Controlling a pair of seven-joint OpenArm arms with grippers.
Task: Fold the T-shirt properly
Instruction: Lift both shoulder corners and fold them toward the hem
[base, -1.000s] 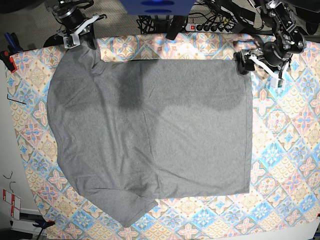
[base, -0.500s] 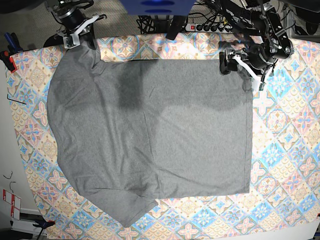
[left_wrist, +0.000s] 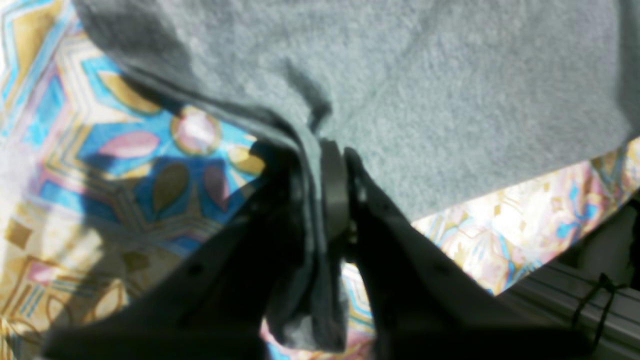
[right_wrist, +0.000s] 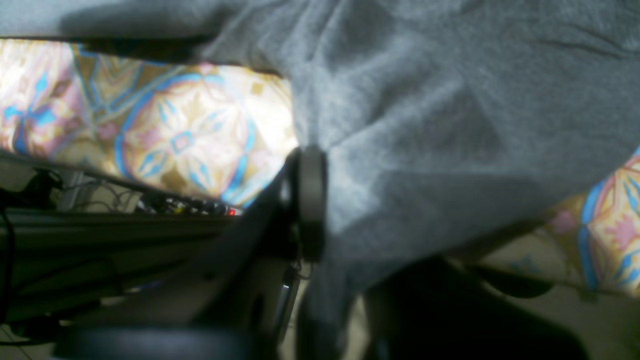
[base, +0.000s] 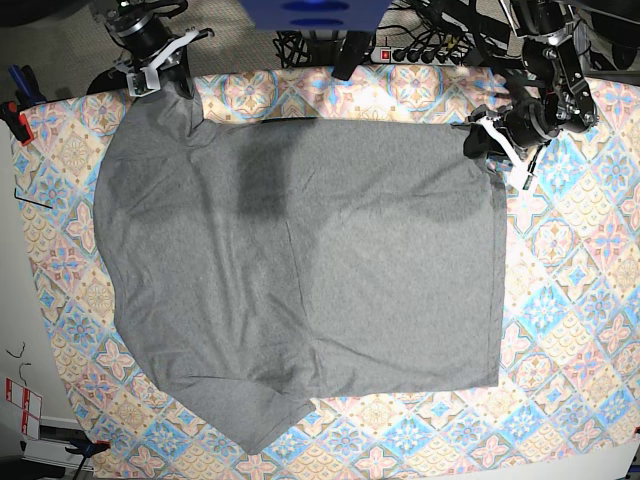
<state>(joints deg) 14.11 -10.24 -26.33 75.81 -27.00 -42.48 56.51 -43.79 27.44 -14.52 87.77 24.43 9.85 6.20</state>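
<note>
We see the left claw (left_wrist: 325, 200) clamped on the T-shirt (base: 300, 270) corner. The right claw (right_wrist: 320, 200), though blurred, seems pinched on another corner.

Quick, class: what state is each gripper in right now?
Left gripper: closed on the T-shirt.
Right gripper: closed on the T-shirt too.

The T-shirt (base: 300, 270) is matt grey cloth with a soft, faintly fuzzy knit. The tablecloth (base: 570, 300) under it is smooth printed fabric with a slight sheen. The jaws look like matt black plastic.
</note>
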